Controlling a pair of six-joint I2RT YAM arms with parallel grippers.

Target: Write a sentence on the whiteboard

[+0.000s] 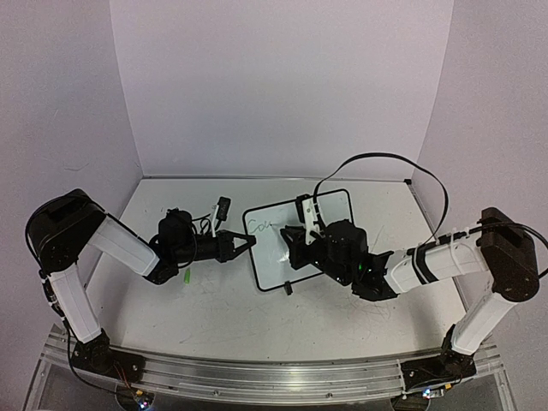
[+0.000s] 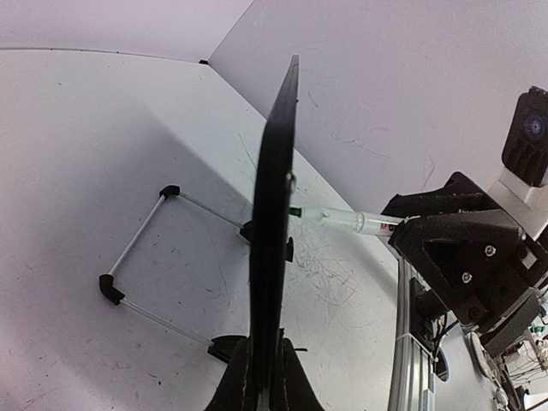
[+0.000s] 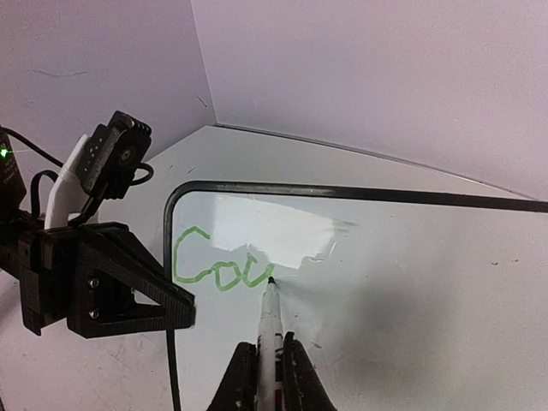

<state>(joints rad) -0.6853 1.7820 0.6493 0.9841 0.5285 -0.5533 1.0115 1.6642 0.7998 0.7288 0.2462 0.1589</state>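
While my left end effector (image 1: 242,244) pinches the whiteboard (image 1: 330,210), propped centrally on the scuffed surface (image 1: 214,317), my right end effector (image 3: 270,381) grips a marker (image 3: 271,312), tip on the sentence (image 3: 218,270); a green item (image 1: 186,276) lies nearby, pale walls (image 1: 282,86) around.

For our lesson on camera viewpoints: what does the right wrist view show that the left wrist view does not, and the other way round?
Only the right wrist view shows the whiteboard's writing face, with green letters reading roughly "Cou" and the marker tip touching the board just after them. Only the left wrist view shows the board edge-on and its wire stand with black corners, on the side away from the marker. Both show the board, the marker in the right hand, and the left hand shut on the board's edge.
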